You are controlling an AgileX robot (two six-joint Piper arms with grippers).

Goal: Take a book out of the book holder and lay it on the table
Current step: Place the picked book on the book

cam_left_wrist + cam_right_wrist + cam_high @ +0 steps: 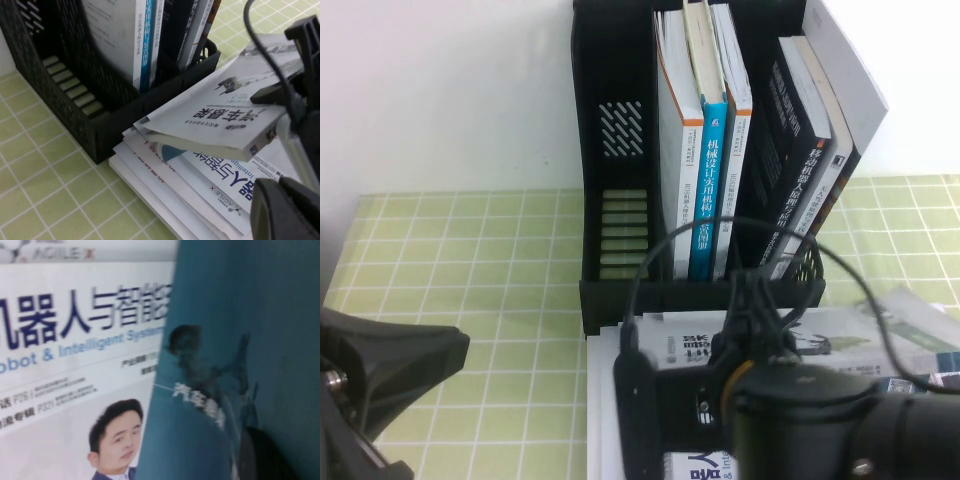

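Book extracted from holder, not yet laid flat.
Right gripper [280,95] fingers clamp the book [220,117], tilted above the magazine stack [200,200] before the book holder [620,200]; release remains. Left gripper [380,370]: fingers closed.

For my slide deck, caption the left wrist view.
Right tool lowers the white book onto stacked magazines beside the black book holder; left tool nearby.
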